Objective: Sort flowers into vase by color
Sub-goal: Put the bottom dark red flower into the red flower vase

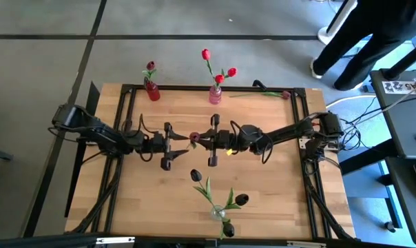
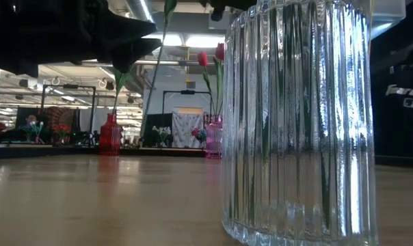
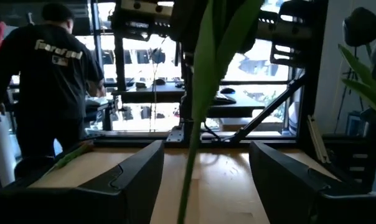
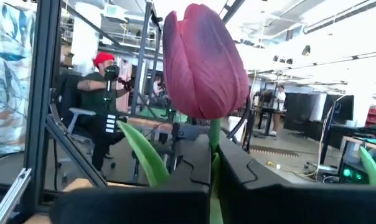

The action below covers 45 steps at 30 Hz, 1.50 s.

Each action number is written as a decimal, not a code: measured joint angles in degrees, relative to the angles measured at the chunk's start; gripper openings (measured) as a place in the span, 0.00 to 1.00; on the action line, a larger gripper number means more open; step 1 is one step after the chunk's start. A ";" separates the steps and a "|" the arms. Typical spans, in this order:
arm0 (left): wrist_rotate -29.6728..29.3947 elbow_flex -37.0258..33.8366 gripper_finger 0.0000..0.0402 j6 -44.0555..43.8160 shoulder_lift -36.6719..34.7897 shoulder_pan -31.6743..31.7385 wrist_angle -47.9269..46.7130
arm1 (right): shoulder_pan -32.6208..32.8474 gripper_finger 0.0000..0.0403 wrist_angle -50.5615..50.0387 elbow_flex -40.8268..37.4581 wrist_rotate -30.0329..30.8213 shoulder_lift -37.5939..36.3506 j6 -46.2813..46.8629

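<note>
Step in hand: a handover at the centre of the tabletop (image 1: 160, 200). The left tool (image 1: 172, 143) and the right tool (image 1: 211, 140) face each other above the wood, with one maroon-pink tulip (image 1: 193, 137) between them.

Right tool: in its wrist view the maroon-pink bud (image 4: 203, 62) stands directly above the two dark fingers (image 4: 263, 186), which sit pressed together on the green stem. It is judged to be pinching this flower.

Left tool: its fingers (image 3: 122, 177) stand spread, with a green stem and leaf (image 3: 197, 112) hanging between them and touching neither.

Next move, as a judgement: the left tool needs to come together on the stem before the right lets go. The flower then belongs in the vase that matches its colour, probably the small red glass vase (image 1: 153, 91) at the far edge, which already holds a dusky maroon bloom (image 1: 151, 66).

Other holdings:
- The pink glass vase (image 1: 215, 95) beside it carries bright red tulips (image 1: 206, 54).
- The clear ribbed glass vase (image 2: 299, 123) at the near edge carries near-black tulips (image 1: 242, 200).
- One further tulip (image 1: 285, 94) lies flat near the far right corner, not yet sorted.

Surface: pale wooden slats inside a black metal frame (image 1: 215, 87), standing on grey floor.

Room: an open workshop with desks and screens. A person in dark clothing (image 3: 54, 81) stands beyond the table, back turned.
</note>
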 joint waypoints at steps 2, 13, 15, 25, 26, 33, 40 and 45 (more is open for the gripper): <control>0.18 0.00 0.58 0.05 1.21 -0.09 1.60 | -0.02 0.01 0.13 0.00 -0.06 -0.03 -1.36; 1.05 5.95 0.57 6.35 6.90 1.00 2.88 | 0.01 0.01 -1.52 0.00 0.28 -0.06 -2.02; 0.76 7.70 0.57 7.62 8.18 1.49 2.99 | 0.02 0.01 -3.09 0.00 2.69 -0.06 -2.03; -4.18 8.74 0.38 5.87 8.09 1.75 5.09 | 0.01 0.01 -7.77 0.00 7.54 -0.03 -1.39; -4.60 8.74 0.33 5.68 8.09 1.74 5.13 | 0.01 0.02 -7.79 0.00 7.57 -0.03 -1.05; -5.76 8.74 0.03 6.08 8.06 1.71 5.26 | 0.01 0.26 -9.86 0.00 8.06 -0.03 -0.76; -20.22 8.75 0.01 13.81 1.95 0.77 -0.47 | 2.73 0.59 -11.47 -0.07 14.31 -5.69 -4.08; -41.58 8.67 0.01 26.88 -10.80 1.14 -6.52 | 7.81 0.70 -14.63 0.07 20.17 -9.95 -7.92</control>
